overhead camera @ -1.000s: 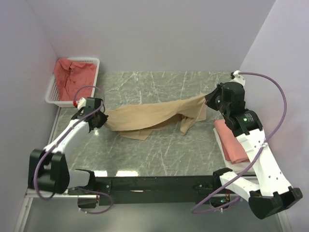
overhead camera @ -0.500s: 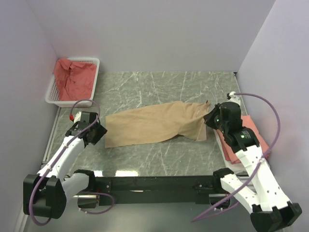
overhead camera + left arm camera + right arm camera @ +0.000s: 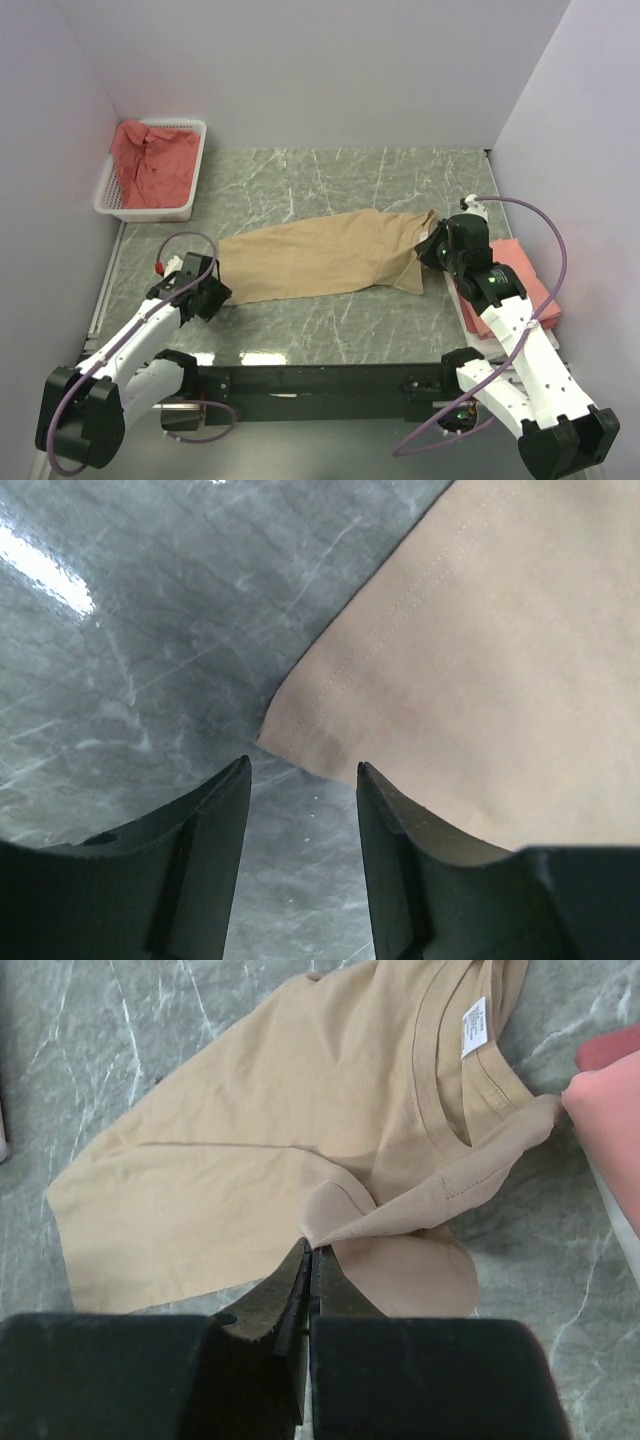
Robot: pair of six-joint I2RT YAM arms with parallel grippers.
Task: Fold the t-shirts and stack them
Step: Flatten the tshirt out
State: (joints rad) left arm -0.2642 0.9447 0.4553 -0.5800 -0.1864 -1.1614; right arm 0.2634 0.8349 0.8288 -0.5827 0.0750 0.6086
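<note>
Top external view: a tan shirt (image 3: 320,260) lies spread across the middle of the marble bench (image 3: 330,180), hem toward the left arm and collar toward the right. The left pincer (image 3: 300,780) stands wide just off the hem's near corner, holding nothing. The right pincer (image 3: 308,1260) is pinched tight on a raised fold of the tan shirt beside the collar. The step in hand appears to be flattening the shirt for folding; doing it well likely means laying that fold down smooth before making any crease. A folded pink shirt (image 3: 530,292) waits at the bench's right edge, partly covered by the right arm, so its neatness is hard to judge. A red shirt (image 3: 150,160) sits crumpled in the basket (image 3: 110,200) at far left. The bunched cloth under the right pincer lies doubled over.
</note>
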